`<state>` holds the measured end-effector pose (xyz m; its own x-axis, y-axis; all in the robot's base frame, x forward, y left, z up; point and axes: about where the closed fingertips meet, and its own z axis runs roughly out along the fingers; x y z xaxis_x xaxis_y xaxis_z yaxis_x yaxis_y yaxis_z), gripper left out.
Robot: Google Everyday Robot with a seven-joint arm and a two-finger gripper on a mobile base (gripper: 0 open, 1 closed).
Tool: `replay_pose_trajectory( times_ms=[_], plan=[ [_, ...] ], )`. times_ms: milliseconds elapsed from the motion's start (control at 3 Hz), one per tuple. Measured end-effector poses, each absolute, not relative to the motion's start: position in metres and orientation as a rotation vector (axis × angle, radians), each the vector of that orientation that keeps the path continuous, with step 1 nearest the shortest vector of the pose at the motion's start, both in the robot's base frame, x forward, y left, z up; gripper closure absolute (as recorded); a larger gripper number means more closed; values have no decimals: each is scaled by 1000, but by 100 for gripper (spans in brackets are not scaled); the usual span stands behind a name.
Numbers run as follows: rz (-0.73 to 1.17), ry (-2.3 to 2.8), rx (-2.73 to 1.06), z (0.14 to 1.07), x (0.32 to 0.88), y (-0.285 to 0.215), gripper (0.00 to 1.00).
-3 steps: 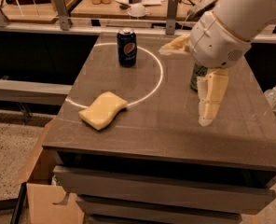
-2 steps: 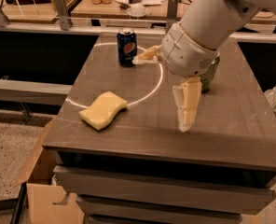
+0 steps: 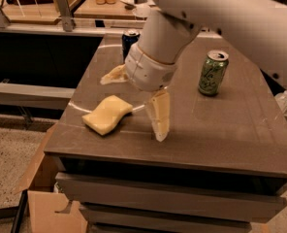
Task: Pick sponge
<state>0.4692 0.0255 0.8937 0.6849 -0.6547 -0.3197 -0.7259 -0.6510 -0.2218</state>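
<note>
Pincer is over the front-left part of the desk, spread wide and holding nothing. One pale yellow finger points down, with its tip well above the desk top just right of the sponge. The other finger sticks out to the left, farther back and higher, above the desk behind the sponge. Sponge lies flat on the desk near the front-left corner, pale yellow with wavy sides, and its long axis runs diagonally from front-left to back-right. Its right end is lower than the downward finger; they do not touch. The big white arm comes in from the upper right and its rounded wrist sits over the desk just behind the sponge. A green can stands upright on the right half of the desk, well apart from the sponge. A dark can stands upright at the back of the desk, partly hidden behind the wrist. A thin white curved line is marked on the desk top and passes by the sponge's left end. Drawer fronts sit below the desk top, and a cardboard box is on the floor at lower left.
</note>
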Motion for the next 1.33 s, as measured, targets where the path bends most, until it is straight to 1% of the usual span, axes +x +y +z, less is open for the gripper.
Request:
replay_pose_trajectory(
  times_ms=[333, 1000, 1333],
  plan=[
    [324, 988, -2662, 872, 473, 50, 0],
    [312, 899, -2789, 838, 485, 80, 0],
    [272, 895, -2839, 832, 489, 90, 18]
  ],
)
